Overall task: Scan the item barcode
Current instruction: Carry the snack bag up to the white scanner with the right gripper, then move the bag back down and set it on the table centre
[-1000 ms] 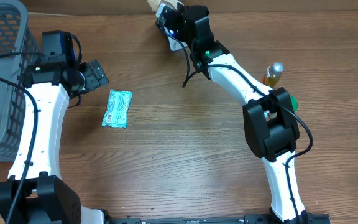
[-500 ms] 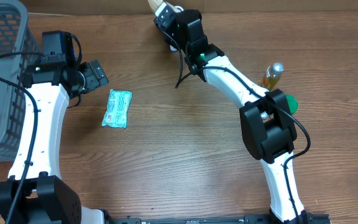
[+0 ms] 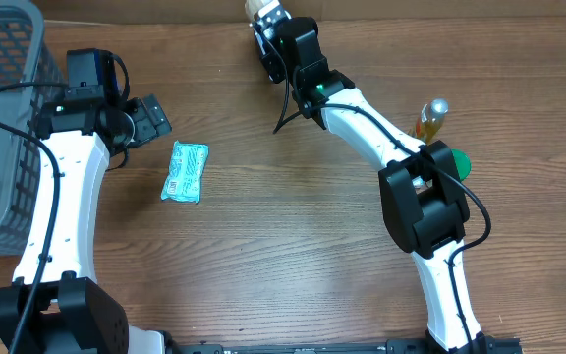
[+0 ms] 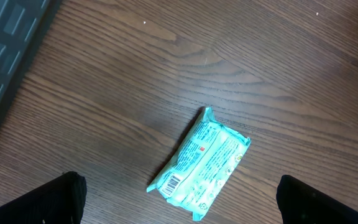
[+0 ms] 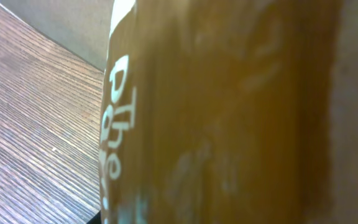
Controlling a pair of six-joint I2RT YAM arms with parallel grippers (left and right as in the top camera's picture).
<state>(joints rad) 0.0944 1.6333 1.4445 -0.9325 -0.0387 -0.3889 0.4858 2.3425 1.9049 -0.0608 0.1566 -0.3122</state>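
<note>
The right claw (image 3: pixel 268 24) is pinching a brown packet (image 5: pixel 229 112) at the counter's (image 3: pixel 263 256) far edge. The left claw (image 3: pixel 158 117) is hanging spread wide near a teal packet (image 4: pixel 201 165) lying flat.

A grey mesh basket (image 3: pixel 3 118) sits on the wooden table (image 3: pixel 283 256), behind the jaws of the left gripper (image 3: pixel 155 116) and off to their side. An amber bottle (image 3: pixel 430 120) with a silver cap stands well apart from the jaws of the right gripper (image 3: pixel 263 20), off to their side. A round green thing (image 3: pixel 461 163) lies just beside the bottle.
</note>
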